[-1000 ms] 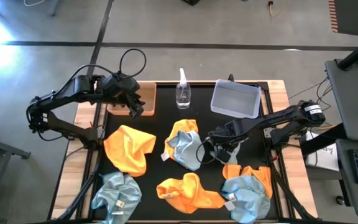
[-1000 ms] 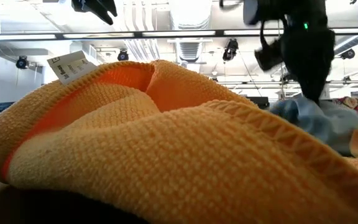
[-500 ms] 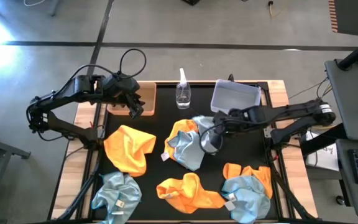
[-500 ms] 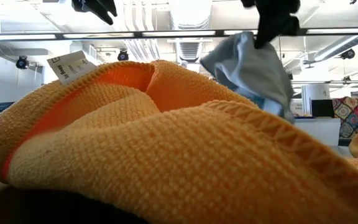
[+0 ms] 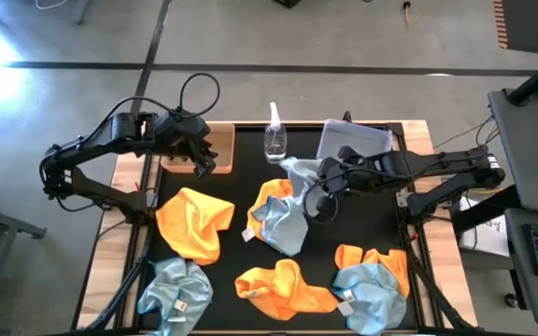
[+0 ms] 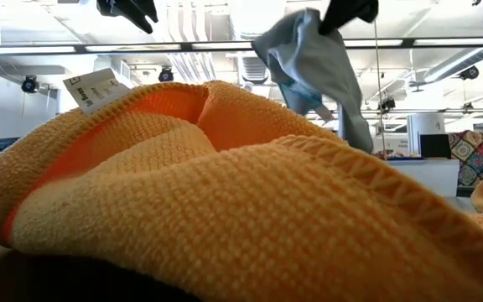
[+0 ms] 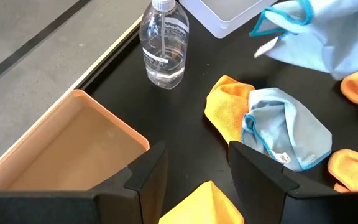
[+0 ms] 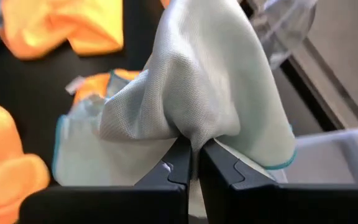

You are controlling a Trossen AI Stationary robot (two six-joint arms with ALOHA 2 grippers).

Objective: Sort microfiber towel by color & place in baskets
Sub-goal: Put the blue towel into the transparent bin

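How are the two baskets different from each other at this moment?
The tan basket is opaque, cardboard-coloured; the grey basket is translucent plastic. The tan basket lies under the open left gripper; by the grey basket the right gripper holds a blue towel. Both look empty, shallow and rectangular.

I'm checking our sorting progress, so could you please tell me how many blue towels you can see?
4: one hangs from the right gripper as blue towel, one at centre, one front left, one front right. More may hide under orange ones.
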